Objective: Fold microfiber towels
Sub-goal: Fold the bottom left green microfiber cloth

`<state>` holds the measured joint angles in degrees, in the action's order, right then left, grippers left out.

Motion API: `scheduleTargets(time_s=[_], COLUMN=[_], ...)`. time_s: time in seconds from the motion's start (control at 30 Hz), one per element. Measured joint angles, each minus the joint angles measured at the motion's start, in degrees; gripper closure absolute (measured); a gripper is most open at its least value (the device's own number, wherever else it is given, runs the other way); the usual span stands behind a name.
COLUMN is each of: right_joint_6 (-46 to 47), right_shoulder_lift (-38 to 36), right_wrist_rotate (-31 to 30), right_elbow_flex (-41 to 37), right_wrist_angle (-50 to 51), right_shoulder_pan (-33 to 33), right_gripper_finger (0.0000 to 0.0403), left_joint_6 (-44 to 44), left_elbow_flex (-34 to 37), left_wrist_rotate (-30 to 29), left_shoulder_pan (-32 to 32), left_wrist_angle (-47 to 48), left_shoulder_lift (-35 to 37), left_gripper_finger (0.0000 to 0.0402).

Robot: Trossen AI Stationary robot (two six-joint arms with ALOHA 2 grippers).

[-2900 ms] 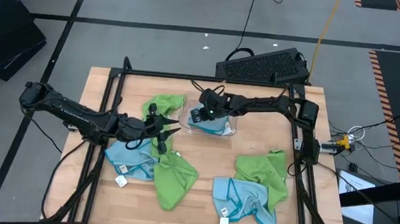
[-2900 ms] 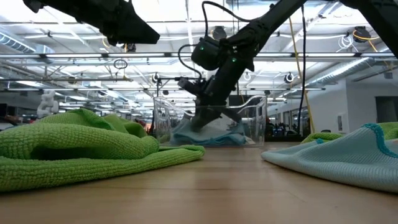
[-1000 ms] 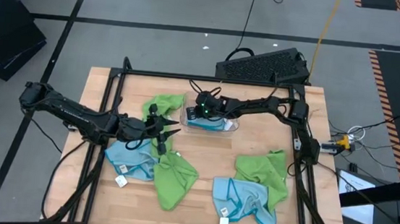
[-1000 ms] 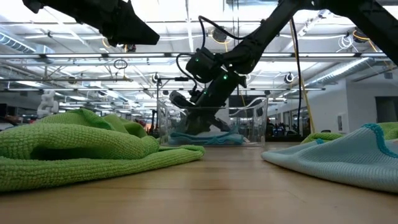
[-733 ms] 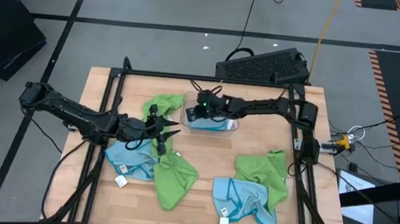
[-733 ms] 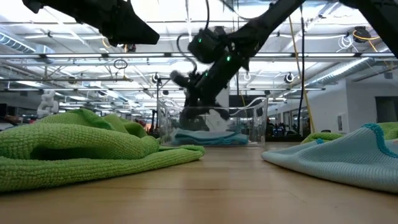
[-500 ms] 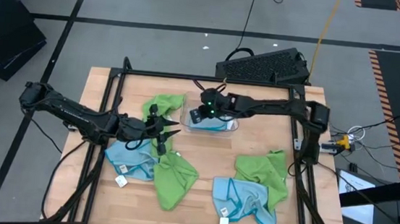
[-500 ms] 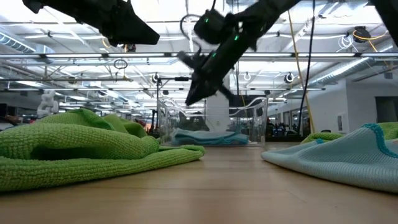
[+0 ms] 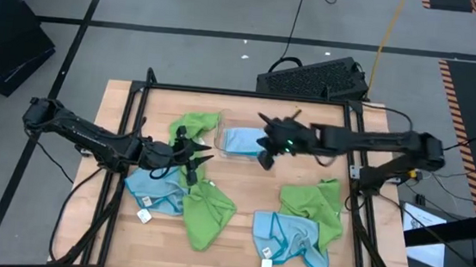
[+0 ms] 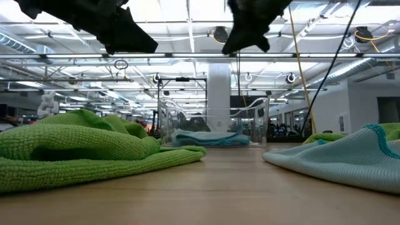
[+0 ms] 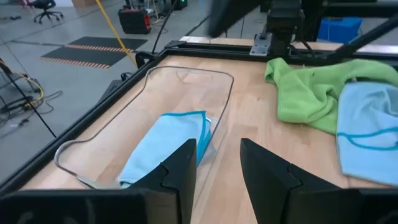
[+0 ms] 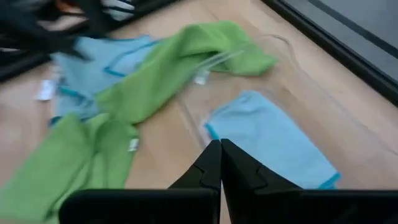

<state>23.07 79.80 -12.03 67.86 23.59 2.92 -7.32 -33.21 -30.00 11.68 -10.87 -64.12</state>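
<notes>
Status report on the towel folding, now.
Right gripper shut, empty, beside the clear tray. Left gripper part open, empty, over green towel. Folded blue towel in tray. Nothing blocking.

Fuzzy cloth towels (image 9: 208,213), clear plastic tray (image 10: 214,128), wood table (image 9: 250,191)

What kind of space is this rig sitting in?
Likely an open industrial lab or workshop: bare concrete floor with hazard-striped markings, exposed ceiling trusses and strip lights, cables trailing to the wooden table.

- A wooden table (image 9: 247,229) with a black frame fills the centre.
- A clear plastic tray (image 9: 221,129) sits near its upper middle.
- A black case (image 9: 312,78) lies above the table.
- Grey floor surrounds everything.
</notes>
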Motion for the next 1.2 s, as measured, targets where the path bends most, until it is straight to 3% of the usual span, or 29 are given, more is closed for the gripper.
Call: scheduleTargets(time_s=[0.2, 0.4, 0.53, 0.73, 0.87, 1.0, 1.2], right_joint_6=[-4.5, -17.5, -21.3, -22.9, -22.9, -22.4, -22.0], right_shoulder_lift=[-9.0, -16.0, -18.8, -20.1, -20.1, -20.1, -20.1], right_wrist_rotate=[0.0, 0.0, 0.0, 0.0, 0.0, 0.1, 0.1], right_elbow_flex=[-13.7, -24.7, -29.1, -34.0, -36.5, -38.3, -40.4], right_wrist_angle=[-14.1, -23.8, -26.1, -30.9, -33.8, -33.7, -33.5], right_shoulder_pan=[-2.8, -4.2, -4.2, -4.2, -4.2, -4.2, -4.2], right_gripper_finger=[0.0403, 0.0403, 0.0403, 0.0403, 0.0403, 0.0403, 0.0403], left_joint_6=[-4.5, -14.6, -21.2, -30.2, -29.4, -26.5, -28.0], left_elbow_flex=[0.0, 0.0, 0.0, -2.2, -6.4, -11.8, -18.7], left_wrist_rotate=[-4.4, -8.1, -9.2, -4.0, 0.3, 1.5, 2.1], left_shoulder_pan=[2.6, 11.8, 17.9, 19.9, 19.8, 19.9, 19.5], left_wrist_angle=[3.6, 12.5, 16.7, 22.6, 24.9, 31.5, 40.3], left_shoulder_lift=[0.0, 0.0, 0.0, -4.8, -11.8, -19.2, -25.8], left_gripper_finger=[0.0275, 0.0275, 0.0275, 0.0275, 0.0272, 0.0243, 0.0167])
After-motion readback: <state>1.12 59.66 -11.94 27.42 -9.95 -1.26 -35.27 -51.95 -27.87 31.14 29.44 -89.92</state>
